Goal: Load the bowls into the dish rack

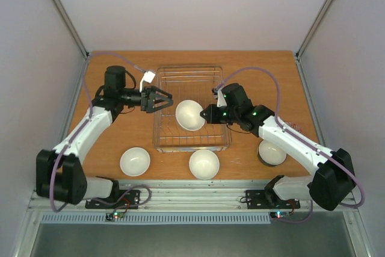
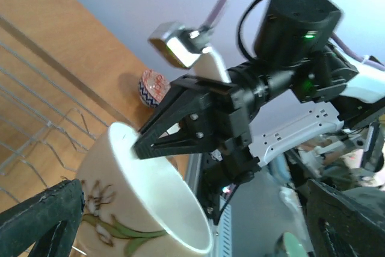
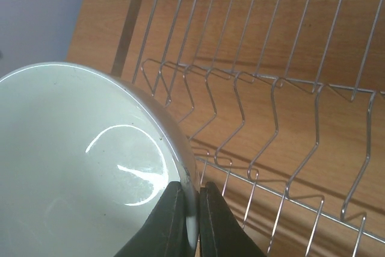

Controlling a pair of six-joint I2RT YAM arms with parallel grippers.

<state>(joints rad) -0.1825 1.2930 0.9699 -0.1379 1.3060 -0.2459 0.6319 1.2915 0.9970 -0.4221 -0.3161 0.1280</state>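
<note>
The dish rack (image 1: 180,147), a silver wire basket, stands mid-table. My right gripper (image 1: 207,114) is shut on the rim of a white bowl (image 1: 190,115) and holds it tilted over the rack's middle. The right wrist view shows the fingertips (image 3: 174,215) pinching that rim, the bowl (image 3: 78,161) just above the tines (image 3: 277,100). In the left wrist view this bowl (image 2: 138,209) carries a brown sprig with green leaves. My left gripper (image 1: 165,99) hangs open over the rack's left side, a short way from the bowl. Two white bowls (image 1: 135,161) (image 1: 204,164) sit in front of the rack.
A dark-sided bowl (image 1: 272,152) sits front right, partly under my right arm. A small round blue-patterned thing (image 2: 153,86) lies on the table to the right of the rack, by my right arm. Walls close in the table on the left, right and back.
</note>
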